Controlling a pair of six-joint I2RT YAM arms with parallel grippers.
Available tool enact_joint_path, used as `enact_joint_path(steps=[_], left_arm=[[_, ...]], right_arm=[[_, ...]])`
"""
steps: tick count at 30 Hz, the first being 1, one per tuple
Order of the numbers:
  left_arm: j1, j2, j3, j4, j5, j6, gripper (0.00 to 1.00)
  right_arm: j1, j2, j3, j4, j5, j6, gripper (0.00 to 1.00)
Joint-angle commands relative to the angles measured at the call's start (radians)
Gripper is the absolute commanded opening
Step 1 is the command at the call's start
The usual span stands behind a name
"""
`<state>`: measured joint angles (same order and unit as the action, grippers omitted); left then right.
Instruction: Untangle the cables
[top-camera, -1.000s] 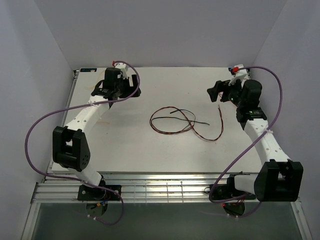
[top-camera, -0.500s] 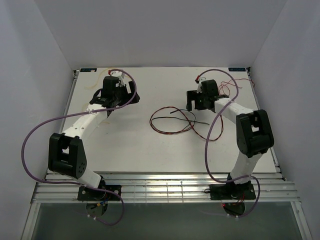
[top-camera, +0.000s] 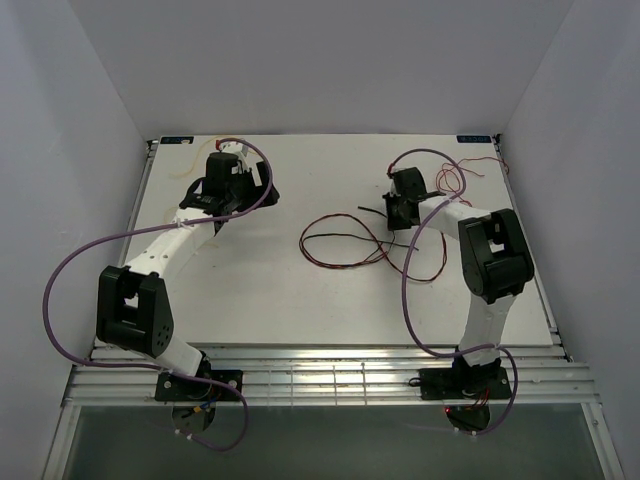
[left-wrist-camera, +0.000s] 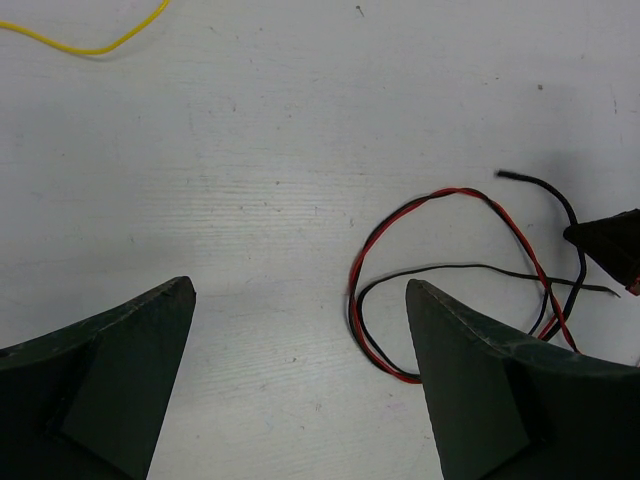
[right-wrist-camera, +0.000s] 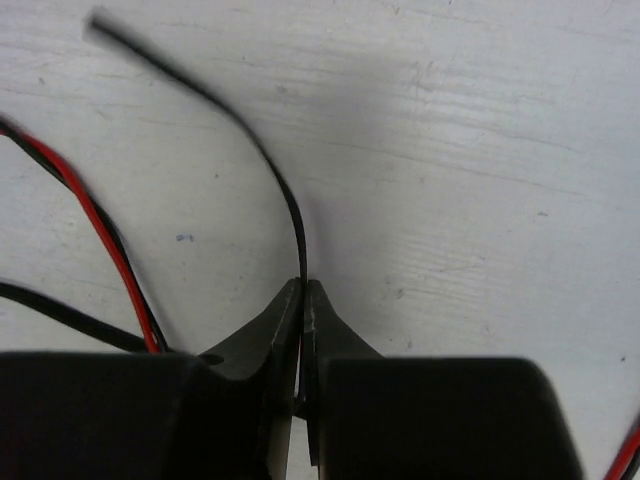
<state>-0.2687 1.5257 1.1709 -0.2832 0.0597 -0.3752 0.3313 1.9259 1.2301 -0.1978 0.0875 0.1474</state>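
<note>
Tabletop (top-camera: 250, 295): right jaws newly tight on black cable (right-wrist-camera: 290, 205)

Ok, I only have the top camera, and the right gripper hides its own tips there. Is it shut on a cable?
Observer: Yes. The right wrist view shows the right gripper shut on the black cable, pinched at the very tips.
Operator: Is the red one caught too?
Observer: No. The red cable runs past to the left of the tips, outside them.
Operator: And the left side?
Observer: The left gripper is open above the table, holding nothing. A yellow cable lies beyond it, untouched.
</note>
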Motion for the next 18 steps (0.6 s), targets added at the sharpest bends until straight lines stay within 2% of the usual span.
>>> enact_joint_path(steps=[1,6,8,13,18], left_arm=[[-0.004,-0.035,-0.01,0.016,-0.014,-0.01,0.98],[-0.004,-0.033,-0.011,0.018,0.005,-0.016,0.98],[-0.006,-0.032,-0.014,0.019,0.018,-0.019,0.98],[-0.007,-0.036,-0.025,0.039,0.054,-0.027,0.98],[-0.012,-0.051,-0.03,0.058,0.106,-0.03,0.98]], right_arm=[[0.02,-0.065,-0.04,0.006,-0.023,-0.012,0.08],[0.072,-0.208,-0.061,0.031,-0.014,-0.113,0.08],[0.1,-0.319,-0.069,0.055,-0.009,-0.19,0.08],[0.241,-0.559,-0.054,0.078,0.027,-0.328,0.08],[0.347,-0.676,0.02,0.087,0.064,-0.364,0.08]])
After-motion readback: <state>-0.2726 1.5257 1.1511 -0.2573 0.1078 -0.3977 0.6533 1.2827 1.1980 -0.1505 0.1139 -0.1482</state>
